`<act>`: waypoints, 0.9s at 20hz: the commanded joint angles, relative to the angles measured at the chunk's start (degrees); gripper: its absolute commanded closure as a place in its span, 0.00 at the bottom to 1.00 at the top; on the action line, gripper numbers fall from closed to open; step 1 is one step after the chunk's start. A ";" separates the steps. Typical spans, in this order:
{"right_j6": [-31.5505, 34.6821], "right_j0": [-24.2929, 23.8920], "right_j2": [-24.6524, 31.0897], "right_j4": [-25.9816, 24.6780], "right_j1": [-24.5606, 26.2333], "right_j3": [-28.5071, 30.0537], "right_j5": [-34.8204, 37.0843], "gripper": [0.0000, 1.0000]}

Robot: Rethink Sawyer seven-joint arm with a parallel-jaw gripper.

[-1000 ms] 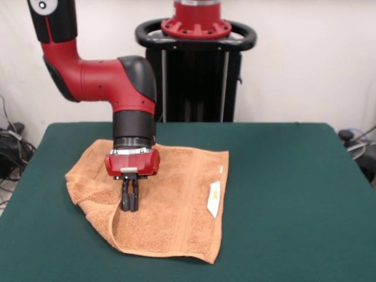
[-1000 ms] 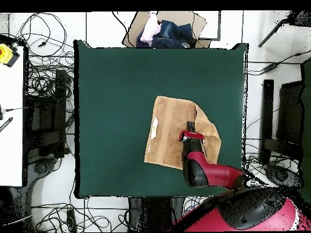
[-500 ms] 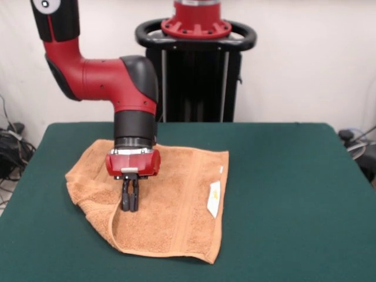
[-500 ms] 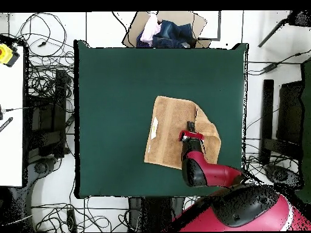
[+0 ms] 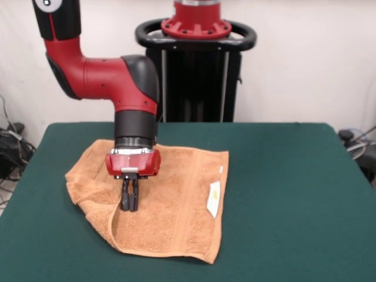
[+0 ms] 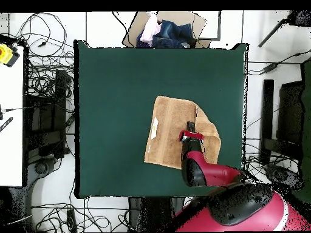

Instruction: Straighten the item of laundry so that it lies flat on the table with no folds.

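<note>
The item of laundry [image 5: 176, 200], an orange-tan towel, lies on the green table [image 5: 294, 194] left of centre. Its left part is folded over into a thicker bunched flap, and the flap's edge runs down toward the front. A small white tag [image 5: 214, 198] shows near the right border. My gripper [image 5: 129, 205] points down at a slant with its tips on the towel at the top of that flap edge, fingers pressed together on the cloth. In the overhead view the towel [image 6: 167, 130] lies right of the table's [image 6: 115, 91] middle, and the gripper [image 6: 190, 127] sits over its right half.
A cardboard box of clothes [image 6: 164, 30] stands just beyond the table's top edge in the overhead view. Cables lie on the floor all round. A white surface with a yellow object [image 6: 6, 54] is at the far left.
The upper arm has shifted slightly. The gripper and the towel stay where they were.
</note>
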 commanded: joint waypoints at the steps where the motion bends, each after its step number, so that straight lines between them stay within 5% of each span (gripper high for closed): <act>1: 5.73 0.70 -6.74 6.77 3.48 -2.93 11.15 1.00; 18: 5.24 -2.88 -6.26 1.37 -3.37 -1.41 20.53 1.00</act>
